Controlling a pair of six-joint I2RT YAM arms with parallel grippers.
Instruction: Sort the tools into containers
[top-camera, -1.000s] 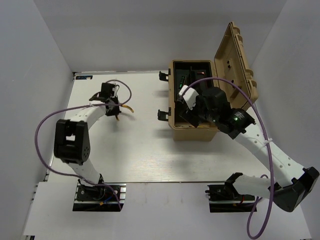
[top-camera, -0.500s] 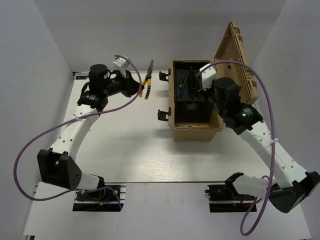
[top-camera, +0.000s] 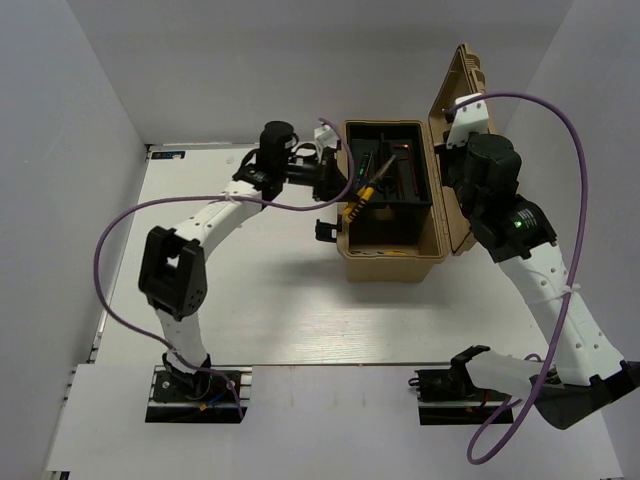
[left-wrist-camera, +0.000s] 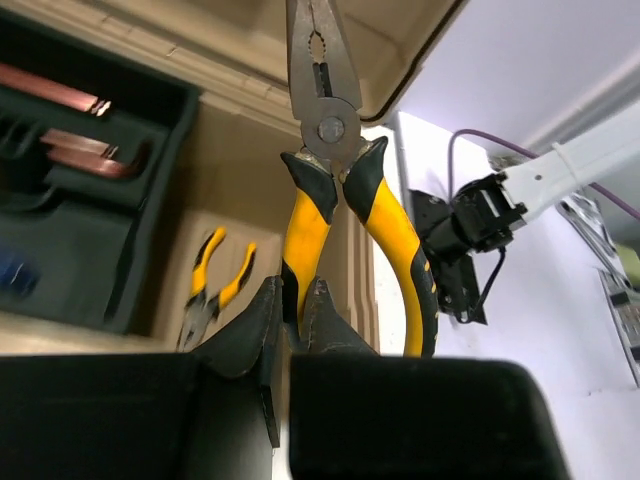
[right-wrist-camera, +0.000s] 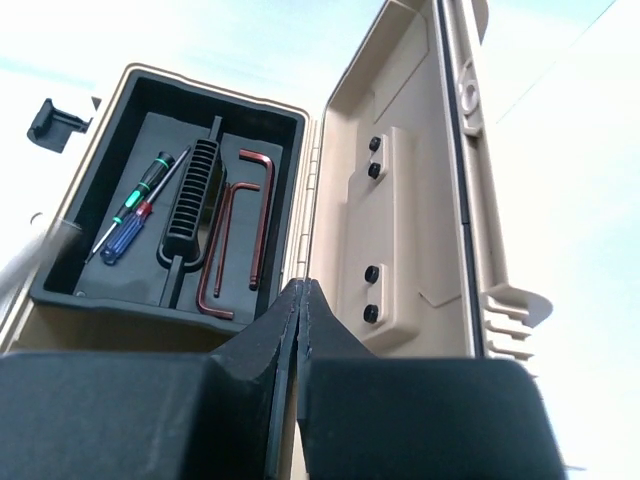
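My left gripper (top-camera: 338, 182) (left-wrist-camera: 295, 292) is shut on one handle of the yellow-and-black pliers (top-camera: 360, 192) (left-wrist-camera: 322, 150). It holds them over the left rim of the tan toolbox (top-camera: 392, 262), nose pointing over the box. A second, smaller pair of yellow pliers (left-wrist-camera: 212, 285) lies on the box floor. In the black tray (right-wrist-camera: 120, 290) rest a green/black screwdriver (right-wrist-camera: 147, 183), a blue/red screwdriver (right-wrist-camera: 122, 238) and reddish-brown hex keys (right-wrist-camera: 232, 245). My right gripper (top-camera: 452, 150) (right-wrist-camera: 302, 292) is shut and empty, raised beside the open lid (right-wrist-camera: 400, 200).
The lid (top-camera: 472, 130) stands upright on the box's right side. Two black latches (top-camera: 326, 152) (top-camera: 325, 230) stick out from its left wall. A purple cable (top-camera: 130, 225) loops over the white table (top-camera: 250, 300) by the left arm.
The left arm has swung right from the table's back left, carrying the pliers to the toolbox. The right gripper has lifted out of the box and shut on nothing.
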